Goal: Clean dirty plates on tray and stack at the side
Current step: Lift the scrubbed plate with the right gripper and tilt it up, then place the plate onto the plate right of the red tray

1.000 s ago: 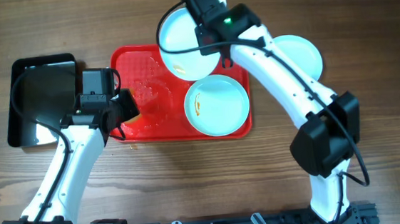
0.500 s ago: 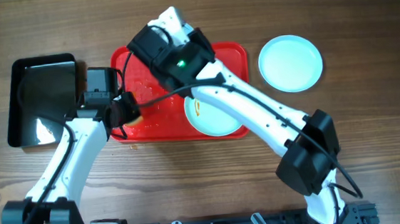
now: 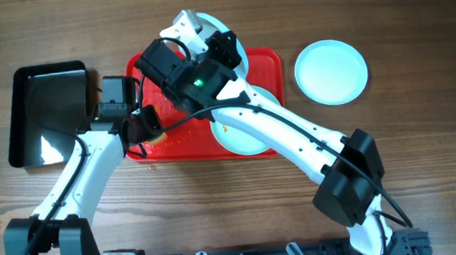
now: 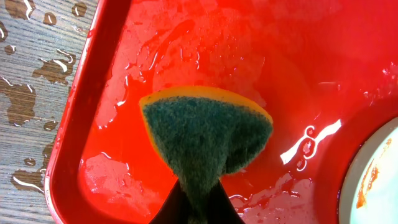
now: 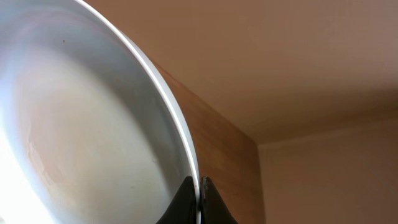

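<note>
My right gripper (image 3: pixel 196 34) is shut on the rim of a pale plate (image 3: pixel 218 22) and holds it tilted on edge above the far middle part of the red tray (image 3: pixel 260 64). In the right wrist view the jaws (image 5: pixel 199 190) pinch that thin rim, with the plate's face (image 5: pixel 81 124) filling the left side. My left gripper (image 3: pixel 142 128) is shut on a green and yellow sponge (image 4: pixel 205 134) over the tray's wet near left corner (image 4: pixel 124 180). A second plate (image 3: pixel 236 143), smeared orange (image 4: pixel 376 180), lies on the tray, mostly under the right arm. A third plate (image 3: pixel 331 72) rests on the table to the right.
A black, deeper tray (image 3: pixel 47 113) stands left of the red tray, close to my left arm. Water drops lie on the wooden table (image 4: pixel 31 81) beside the tray's left rim. The right arm stretches diagonally across the tray.
The right arm rose with its plate, staying above the tray's far middle, and tipped the plate upright. The left gripper with the sponge barely shifted.
</note>
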Motion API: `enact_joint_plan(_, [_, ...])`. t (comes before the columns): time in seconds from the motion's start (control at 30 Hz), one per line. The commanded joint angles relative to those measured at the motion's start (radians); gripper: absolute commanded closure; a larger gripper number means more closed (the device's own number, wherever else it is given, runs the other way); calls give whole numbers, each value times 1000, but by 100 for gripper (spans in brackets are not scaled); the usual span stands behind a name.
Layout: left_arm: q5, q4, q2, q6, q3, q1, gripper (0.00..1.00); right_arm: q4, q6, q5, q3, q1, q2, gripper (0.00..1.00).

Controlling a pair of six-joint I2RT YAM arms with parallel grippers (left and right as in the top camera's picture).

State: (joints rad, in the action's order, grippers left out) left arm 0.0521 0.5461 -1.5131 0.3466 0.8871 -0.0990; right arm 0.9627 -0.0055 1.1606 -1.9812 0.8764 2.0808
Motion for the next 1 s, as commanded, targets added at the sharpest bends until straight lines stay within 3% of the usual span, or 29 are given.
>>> enact_joint_plan(0.0, [19,-3,-7,9,-5,0,96,0,25,24,-22,4,-26,96])
enact_joint_plan(0.13, [18,-3,-7,9,-5,0,96,42,129,-130,-22,-3,-26,96])
enact_joint_plan(0.3, [18,-3,-7,9,-5,0,96,97,379,-504,-22,-80,-26,96])
enact_joint_plan(0.53, [18,-3,-7,9,-5,0,96,161,409,-1004,-22,-299,-26,96])
enact_joint_plan(0.97, [19,1,-7,9,-5,0,96,306,399,-1064,26,-778,-26,96])
